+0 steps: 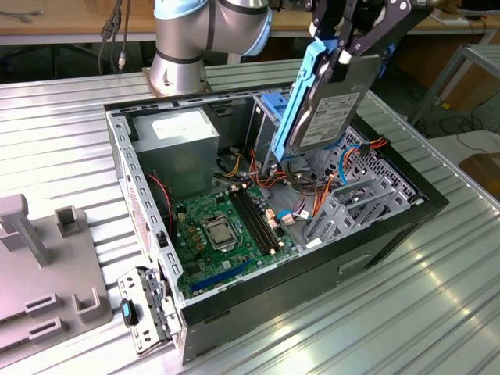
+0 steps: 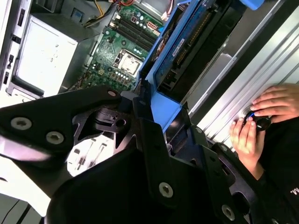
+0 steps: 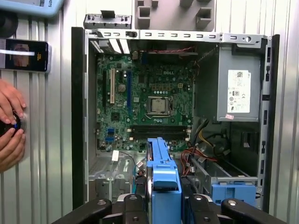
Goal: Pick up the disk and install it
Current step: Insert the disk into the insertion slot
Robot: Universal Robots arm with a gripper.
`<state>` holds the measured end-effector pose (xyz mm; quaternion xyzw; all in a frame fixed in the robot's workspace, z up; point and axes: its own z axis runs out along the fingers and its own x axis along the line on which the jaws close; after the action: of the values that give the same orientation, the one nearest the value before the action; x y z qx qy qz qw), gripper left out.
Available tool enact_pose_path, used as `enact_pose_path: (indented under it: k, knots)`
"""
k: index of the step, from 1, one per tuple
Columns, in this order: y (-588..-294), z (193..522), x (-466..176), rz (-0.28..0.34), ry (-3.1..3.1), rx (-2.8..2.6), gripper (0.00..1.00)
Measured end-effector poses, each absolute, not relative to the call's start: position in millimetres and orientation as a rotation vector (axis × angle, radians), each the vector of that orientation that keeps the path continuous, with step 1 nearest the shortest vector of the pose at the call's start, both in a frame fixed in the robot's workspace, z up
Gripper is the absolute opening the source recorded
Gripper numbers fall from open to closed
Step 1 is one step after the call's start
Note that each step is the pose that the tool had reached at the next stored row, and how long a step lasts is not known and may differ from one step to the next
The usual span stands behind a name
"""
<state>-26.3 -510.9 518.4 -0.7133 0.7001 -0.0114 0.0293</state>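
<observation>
The disk (image 1: 328, 109), a grey hard drive in bright blue caddy rails, hangs steeply tilted over the far right part of the open computer case (image 1: 375, 234). My gripper (image 1: 340, 58) is shut on its upper end. In the first wrist view the disk (image 3: 161, 172) is seen edge-on as a blue strip between the black fingers (image 3: 135, 210), above the drive area beside the motherboard (image 3: 145, 98). The second wrist view has the blue rail and the drive's underside (image 2: 180, 46) running away from my gripper (image 2: 149, 109).
Inside the case sit the power supply (image 1: 176, 137), motherboard (image 1: 226, 226), loose cables (image 1: 312, 191) and a paler blue bracket (image 3: 233, 191). A person's hands (image 3: 9, 126) rest on the ribbed metal table beside the case. A grey fixture (image 1: 47, 266) stands at the exterior view's left.
</observation>
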Motion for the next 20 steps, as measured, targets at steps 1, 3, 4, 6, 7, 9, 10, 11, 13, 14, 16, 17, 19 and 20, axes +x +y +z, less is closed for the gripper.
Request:
enact_pose_path:
  k: [1, 3, 4, 6, 7, 9, 10, 11, 13, 14, 16, 17, 19, 20]
  knots:
    - [-511.9, 518.1, -22.2, -0.036, 2.16, -2.2, 0.37]
    - [-520.9, 516.7, -20.1, -0.035, 2.159, -2.2, 0.37]
    - [-525.5, 516.3, -19.8, -0.035, 2.16, -2.2, 0.37]
    - [-535.2, 514.7, -19.0, -0.035, 2.159, -2.2, 0.37]
    - [-539.0, 514.0, -17.7, -0.035, 2.16, -2.2, 0.37]
    - [-544.3, 512.4, -12.9, -0.034, 2.16, -2.2, 0.37]
    - [-545.6, 511.2, -5.6, -0.034, 2.16, -2.2, 0.37]
    - [-545.8, 510.9, -1.0, -0.034, 2.16, -2.201, 0.37]
    - [-546.3, 509.5, 7.7, -0.032, 2.161, -2.201, 0.37]
    - [-546.6, 508.9, 11.7, -0.032, 2.161, -2.201, 0.37]
    - [-547.1, 506.4, 26.9, -0.031, 2.162, -2.202, 0.37]
    - [-547.1, 504.8, 34.8, -0.03, 2.162, -2.202, 0.37]
    - [-550.1, 499.8, 41.8, -0.03, 2.162, -2.203, 0.37]
    - [-554.3, 497.6, 42.6, -0.03, 2.162, -2.203, 0.37]
